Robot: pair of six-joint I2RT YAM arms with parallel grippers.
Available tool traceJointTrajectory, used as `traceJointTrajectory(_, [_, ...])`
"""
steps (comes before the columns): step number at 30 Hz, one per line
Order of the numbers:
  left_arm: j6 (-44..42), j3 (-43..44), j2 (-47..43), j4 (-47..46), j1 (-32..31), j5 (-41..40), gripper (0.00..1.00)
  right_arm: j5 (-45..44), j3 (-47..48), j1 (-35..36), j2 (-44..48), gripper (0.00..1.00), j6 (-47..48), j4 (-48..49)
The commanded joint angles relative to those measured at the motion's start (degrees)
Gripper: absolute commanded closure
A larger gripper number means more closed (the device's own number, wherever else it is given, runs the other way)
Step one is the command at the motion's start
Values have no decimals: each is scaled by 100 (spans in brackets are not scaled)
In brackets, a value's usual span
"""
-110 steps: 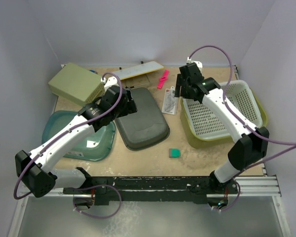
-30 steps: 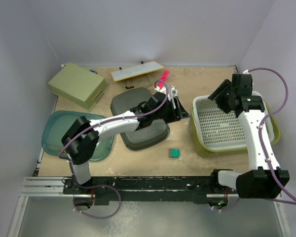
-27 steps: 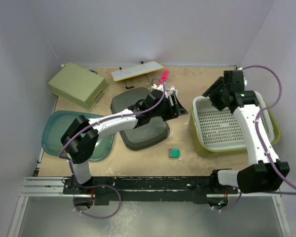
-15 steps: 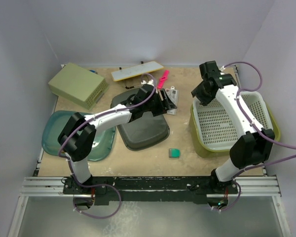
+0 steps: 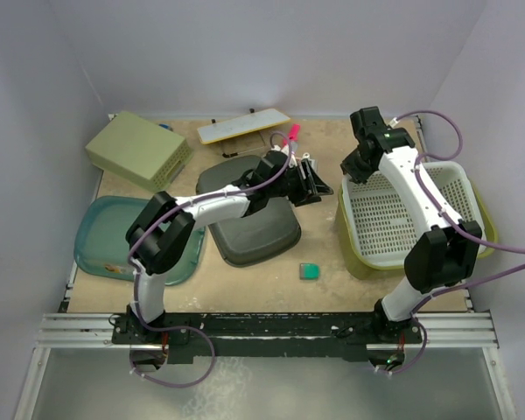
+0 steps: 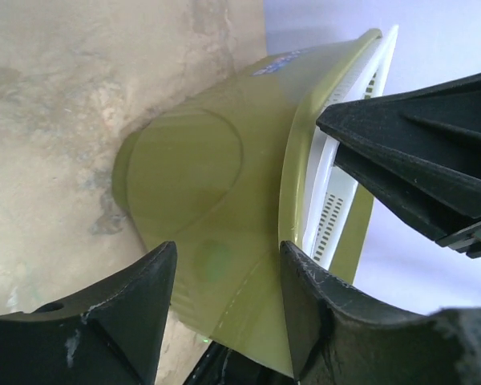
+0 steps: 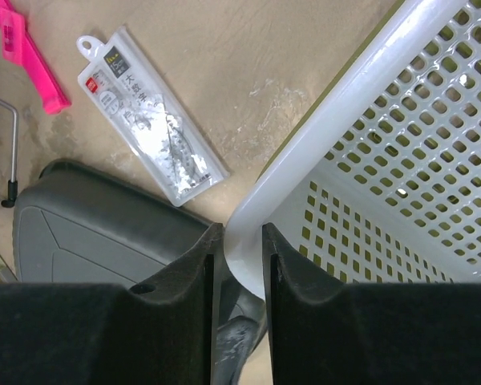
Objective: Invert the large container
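The big green tub [image 5: 359,255] stood upright at the right of the table, with a white basket [image 5: 402,210] nested inside it. The right tool [image 5: 360,166] was closed narrowly on that basket's upper-left corner rim, not on the tub itself. The left tool [image 5: 313,179] hung just beside the tub's left wall with its jaws wide and nothing in them.

The likely trouble was that a pull on the basket alone might drag the tub along, or tip it half over and let it slide. Turning the tub with the basket inside would probably spill the basket out.

There were two tubs, one green and one dark grey [image 5: 249,214]. There were two baskets, one white and one pale green [image 5: 137,150], plus one teal lid [image 5: 114,236].
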State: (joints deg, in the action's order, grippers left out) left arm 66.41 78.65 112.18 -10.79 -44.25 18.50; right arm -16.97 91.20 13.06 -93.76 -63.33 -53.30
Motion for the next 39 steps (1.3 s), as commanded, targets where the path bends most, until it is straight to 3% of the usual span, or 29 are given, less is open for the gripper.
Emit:
traceJointTrajectory(1, [453, 282, 178, -901, -168, 312, 49, 248, 38, -14, 55, 74, -113, -80])
traceJointTrajectory(11, [754, 454, 470, -1394, -214, 545, 57, 77, 67, -14, 168, 91, 148, 54])
traceJointTrajectory(18, [1036, 431, 623, -1904, -269, 790, 57, 48, -5, -21, 232, 93, 274, 76])
traceJointTrajectory(27, [1217, 493, 819, -2097, -328, 894, 76, -44, -140, -23, 368, 97, 441, 152])
traceJointTrajectory(30, [1481, 399, 886, -2586, -330, 1011, 86, 117, -112, -23, 416, 100, 679, 227])
traceJointTrajectory(32, [1664, 355, 967, -2871, -324, 1092, 99, 126, -66, -23, 492, 100, 824, 232])
traceJointTrajectory(39, [1709, 49, 900, -2670, -323, 664, 100, 860, 147, -23, 887, 100, 1356, 145])
